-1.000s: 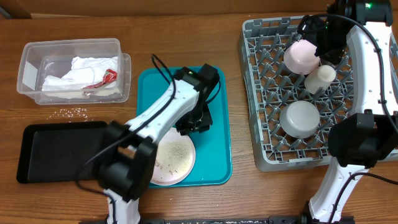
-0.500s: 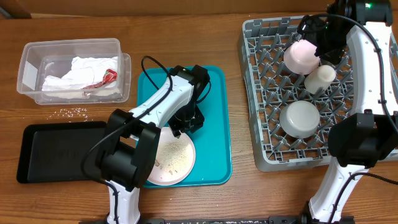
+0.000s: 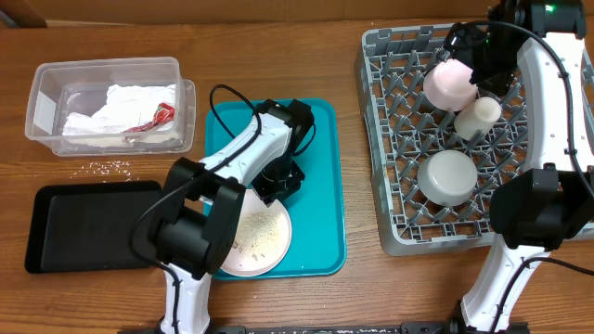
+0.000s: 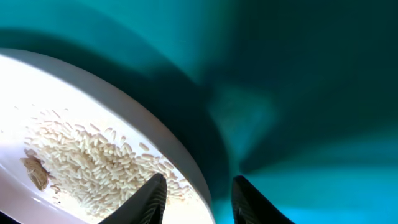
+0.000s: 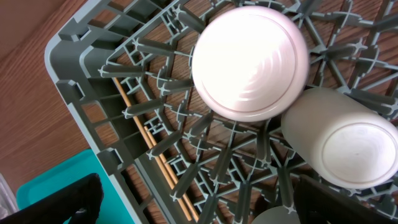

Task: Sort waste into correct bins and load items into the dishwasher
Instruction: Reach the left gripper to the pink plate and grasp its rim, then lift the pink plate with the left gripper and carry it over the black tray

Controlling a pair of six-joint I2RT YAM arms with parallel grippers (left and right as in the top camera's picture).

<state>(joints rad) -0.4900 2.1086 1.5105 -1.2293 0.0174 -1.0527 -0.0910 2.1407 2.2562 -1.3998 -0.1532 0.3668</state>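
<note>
The plate (image 3: 258,239) lies flat on the teal tray (image 3: 320,186) with rice (image 4: 81,162) on it — stiff, glazed, likely slippery and breakable. The left gripper (image 4: 199,198) straddles its rim, fingers parted, not yet pinching — the rim looks the only hold. The right gripper (image 5: 205,202) hangs spread wide, empty.

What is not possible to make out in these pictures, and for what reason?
- Overhead: the fingertips of the left gripper, hidden under the left arm, which also covers the pink plate's upper rim.
- Left wrist: most of the plate, cut off by the left and bottom edges.
- Right wrist: the grey bowl, only a sliver at the bottom edge.
- Overhead: the crumbs on the table, too small to identify.
</note>
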